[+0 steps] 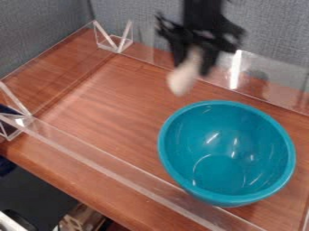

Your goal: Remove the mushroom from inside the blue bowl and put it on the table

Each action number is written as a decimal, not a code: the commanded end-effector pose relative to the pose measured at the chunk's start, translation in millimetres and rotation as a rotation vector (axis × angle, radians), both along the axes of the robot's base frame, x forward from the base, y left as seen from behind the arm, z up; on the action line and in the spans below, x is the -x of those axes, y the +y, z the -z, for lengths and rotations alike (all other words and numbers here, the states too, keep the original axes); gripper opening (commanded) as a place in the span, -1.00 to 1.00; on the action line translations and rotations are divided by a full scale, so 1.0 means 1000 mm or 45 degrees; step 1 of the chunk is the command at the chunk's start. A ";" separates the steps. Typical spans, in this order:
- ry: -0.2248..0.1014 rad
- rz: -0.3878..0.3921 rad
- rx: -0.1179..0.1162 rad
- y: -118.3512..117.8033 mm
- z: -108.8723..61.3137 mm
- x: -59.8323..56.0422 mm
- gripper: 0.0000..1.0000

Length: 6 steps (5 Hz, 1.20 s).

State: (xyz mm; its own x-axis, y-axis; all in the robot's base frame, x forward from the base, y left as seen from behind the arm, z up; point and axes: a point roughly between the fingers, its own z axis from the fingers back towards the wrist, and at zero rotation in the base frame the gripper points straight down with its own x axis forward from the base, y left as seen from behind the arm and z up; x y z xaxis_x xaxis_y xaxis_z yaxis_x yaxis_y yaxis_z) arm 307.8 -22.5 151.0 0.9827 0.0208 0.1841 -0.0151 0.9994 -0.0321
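Note:
The mushroom [182,78] hangs in the air up and to the left of the blue bowl [227,152], blurred, its cream stem pointing down; the cap is hidden among the fingers. My black gripper [194,59] is shut on the mushroom's upper part, well above the reddish-brown table [97,99]. The bowl stands at the right front of the table, and its smooth teal inside holds nothing.
Low clear acrylic walls [72,153] edge the table at front, left and back. A clear triangular bracket [115,38] stands at the far left corner. Bare wood lies to the left of the bowl.

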 end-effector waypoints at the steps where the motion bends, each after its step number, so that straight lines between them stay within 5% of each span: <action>1: -0.054 -0.029 -0.023 0.038 -0.010 -0.012 -1.00; 6: -0.068 0.021 -0.086 0.056 0.029 -0.048 -1.00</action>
State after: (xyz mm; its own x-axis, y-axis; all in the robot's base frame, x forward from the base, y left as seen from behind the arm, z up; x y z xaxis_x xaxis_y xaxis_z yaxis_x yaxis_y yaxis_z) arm 347.9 28.9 102.0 0.9849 -0.0168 0.1723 0.0124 0.9996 0.0266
